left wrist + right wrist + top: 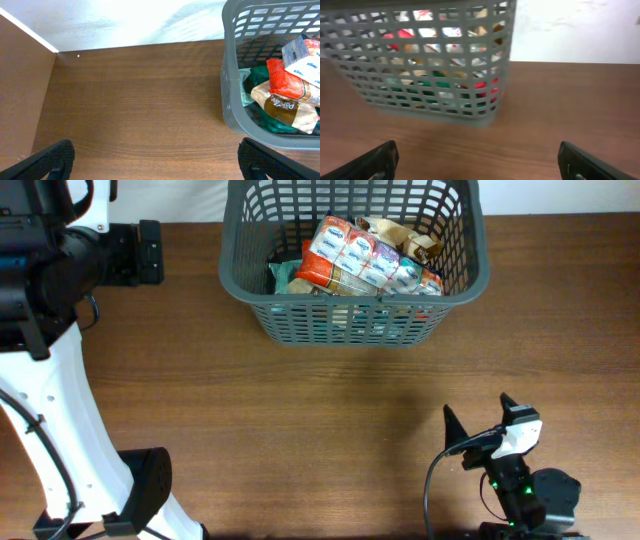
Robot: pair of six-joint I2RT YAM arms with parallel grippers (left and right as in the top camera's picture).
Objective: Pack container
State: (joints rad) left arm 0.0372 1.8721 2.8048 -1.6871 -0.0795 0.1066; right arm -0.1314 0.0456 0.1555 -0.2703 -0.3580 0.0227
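Overhead, near edge first: right end effector [478, 420] sits low at the near right of the table [300, 410], fingers spread wide, nothing btwn them. Right wrist view agrees: its dark fingertips [380, 157] sit at the frame's bottom corners w/ only brown wood btwn them, touching nothing.

Further back, at the table's far edge & roughly centre, stands the basket [350, 325]. It's dark grey w/ lattice sides, upright, base flat on the wood, well apart from the right end effector. Inside it:
- a white/blue/red packet [365, 260] lying across the top
- a crumpled brown packet [400, 235] just behind
- sth green [285, 275] lower down at the left side

Left end effector [155, 160] is out at the far left, high above the table, left of the basket & not touching it. Left wrist view shows the fingers [55, 157] wide apart & empty, wood below. In that view the basket's wall is on the right, w/ a tan bread-type packet [285, 105] & a red-orange wrapper [285, 82] on top of it. White wall [125, 20] runs behind the table.
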